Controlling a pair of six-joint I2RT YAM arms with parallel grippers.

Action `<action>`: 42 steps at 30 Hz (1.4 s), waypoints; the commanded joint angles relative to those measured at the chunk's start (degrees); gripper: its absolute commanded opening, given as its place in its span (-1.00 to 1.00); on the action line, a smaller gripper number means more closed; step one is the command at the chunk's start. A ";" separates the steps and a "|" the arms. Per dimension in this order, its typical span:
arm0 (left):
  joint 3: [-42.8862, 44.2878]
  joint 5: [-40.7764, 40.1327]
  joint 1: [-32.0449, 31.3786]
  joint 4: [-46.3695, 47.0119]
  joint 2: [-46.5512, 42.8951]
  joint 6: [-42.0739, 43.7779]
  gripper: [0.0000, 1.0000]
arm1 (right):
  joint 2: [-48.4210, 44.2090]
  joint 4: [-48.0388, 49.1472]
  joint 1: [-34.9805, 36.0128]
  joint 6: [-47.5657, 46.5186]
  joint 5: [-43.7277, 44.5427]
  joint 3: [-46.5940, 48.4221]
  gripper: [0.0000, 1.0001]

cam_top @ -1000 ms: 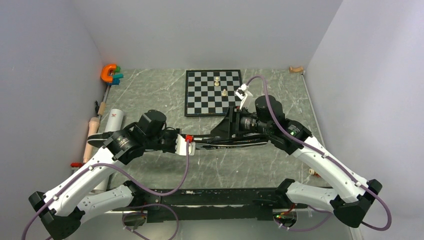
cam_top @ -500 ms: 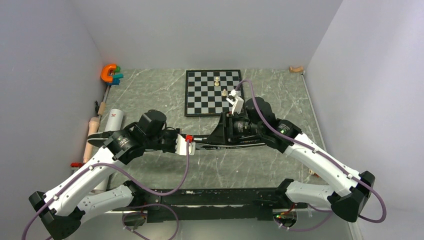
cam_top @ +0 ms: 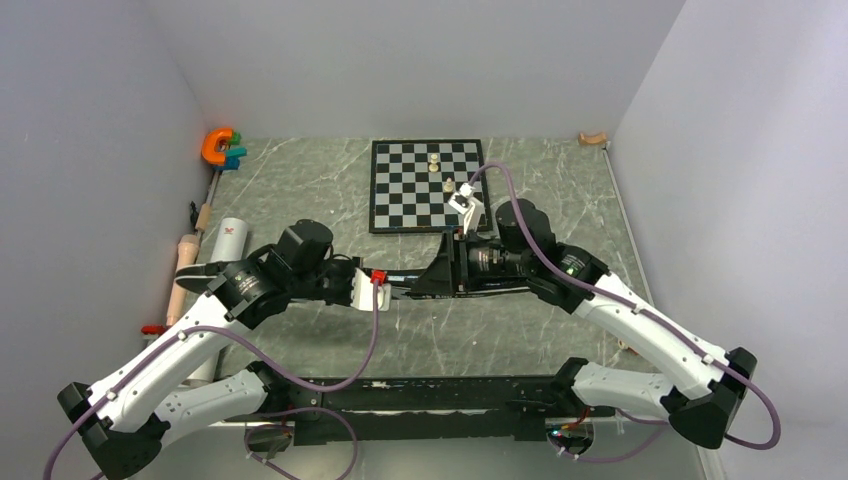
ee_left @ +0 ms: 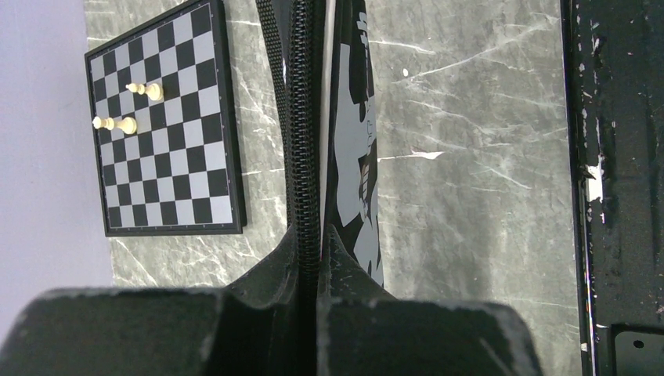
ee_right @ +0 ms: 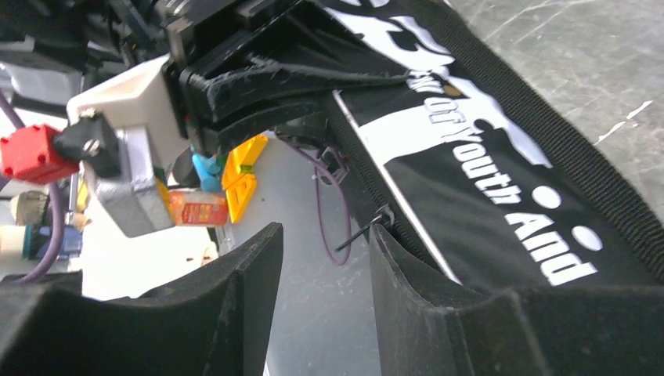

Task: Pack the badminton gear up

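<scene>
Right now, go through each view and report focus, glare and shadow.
Top external: even light, sharp throughout, only soft shadows, no glare. Left wrist: chessboard and black bag are crisp, while the left end effector is a dark, soft mass at the bottom. Right wrist: the bag lettering is readable, the right end effector is dim and blurred, and the background on the left is washed out.

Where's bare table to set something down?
Bare marble lies between the chessboard and the right wall, between the chessboard and the orange toy, and between the black bag and the arm bases. The left edge, around the white tube, is crowded.
</scene>
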 commanded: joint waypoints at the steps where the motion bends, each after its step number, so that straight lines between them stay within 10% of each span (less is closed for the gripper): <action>1: 1.88 0.08 0.37 5.46 -1.12 1.86 -1.00 | -2.74 3.59 0.70 0.75 -3.78 -0.73 -0.04; 20: 1.84 -11.67 1.63 16.08 -0.17 -1.82 -1.00 | -12.79 -2.58 0.81 1.67 20.52 0.78 0.00; 28: 1.32 -13.75 1.58 18.85 0.65 -2.70 -1.00 | -19.88 24.62 0.90 20.06 21.45 -22.15 0.04; 42: 1.68 -12.00 1.51 17.37 0.82 -3.39 -1.00 | -12.88 59.91 1.84 19.36 25.66 -31.68 0.06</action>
